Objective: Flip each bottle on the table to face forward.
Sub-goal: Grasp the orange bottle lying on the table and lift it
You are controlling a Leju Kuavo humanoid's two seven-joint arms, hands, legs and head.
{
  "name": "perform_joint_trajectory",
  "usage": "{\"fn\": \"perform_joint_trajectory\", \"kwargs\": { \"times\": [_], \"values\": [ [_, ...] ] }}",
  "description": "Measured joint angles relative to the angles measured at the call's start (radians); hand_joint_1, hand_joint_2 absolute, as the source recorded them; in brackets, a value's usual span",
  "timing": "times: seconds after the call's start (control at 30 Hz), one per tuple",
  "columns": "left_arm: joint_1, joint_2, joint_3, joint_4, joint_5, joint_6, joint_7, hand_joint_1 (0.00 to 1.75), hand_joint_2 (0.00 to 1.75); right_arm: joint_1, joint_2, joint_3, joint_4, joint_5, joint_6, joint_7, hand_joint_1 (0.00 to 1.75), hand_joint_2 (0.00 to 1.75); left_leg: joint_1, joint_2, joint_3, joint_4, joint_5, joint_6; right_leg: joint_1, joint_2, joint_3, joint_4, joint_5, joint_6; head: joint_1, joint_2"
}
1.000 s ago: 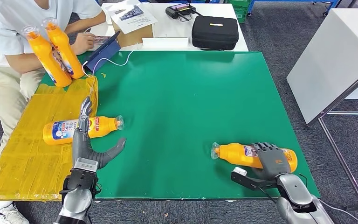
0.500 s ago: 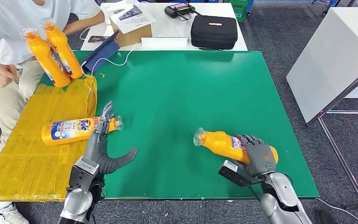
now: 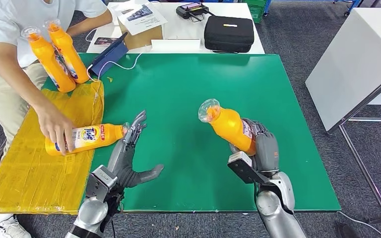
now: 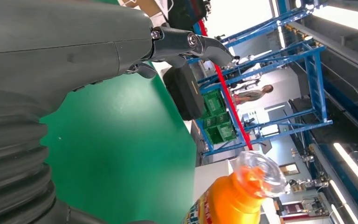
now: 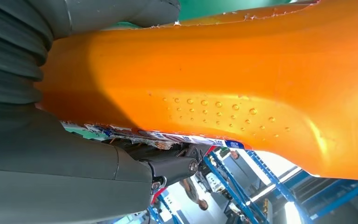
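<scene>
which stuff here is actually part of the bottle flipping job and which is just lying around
Part of the job:
- orange plastic bottle gripped and lifted by the right hand
- orange labelled bottle lying on its side, a person's hand on it
- two upright orange bottles
- left hand, holding nothing

Lying about:
- black zipped case
- brown cardboard box
- blue tablet

My arms were silver metal, rounded at the forearm. Left hand: dark grey palm, slim segmented fingers with bare metal links, thick grey thumb. Right hand: same dark grey shell. Each wrist carried a black and pale grey boxy bracket. Up close, a grey ribbed cover and a small silver screw at a finger pivot.
</scene>
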Motion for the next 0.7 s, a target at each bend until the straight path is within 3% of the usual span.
{"fn": "perform_joint_trajectory", "kwargs": {
  "times": [0.3, 0.7],
  "values": [
    [-0.038, 0.000, -0.031, 0.044, 0.022, -0.024, 0.010, 0.00, 1.75, -0.016, 0.070, 0.018, 0.012, -0.091, 0.072, -0.034, 1.75, 1.75, 0.000, 0.000, 0.000, 0.000, 0.000, 0.000, 0.001, 0.000, 0.000, 0.000, 0.000, 0.000, 0.000, 0.000],
    [-0.087, -0.010, -0.043, 0.109, 0.047, -0.039, 0.021, 0.00, 1.75, -0.062, 0.174, 0.207, 0.117, -0.146, 0.161, -0.074, 1.75, 1.75, 0.001, 0.000, -0.001, 0.000, 0.000, 0.000, 0.000, 0.000, -0.001, 0.000, 0.000, 0.000, 0.000, 0.000]
  ]
}}
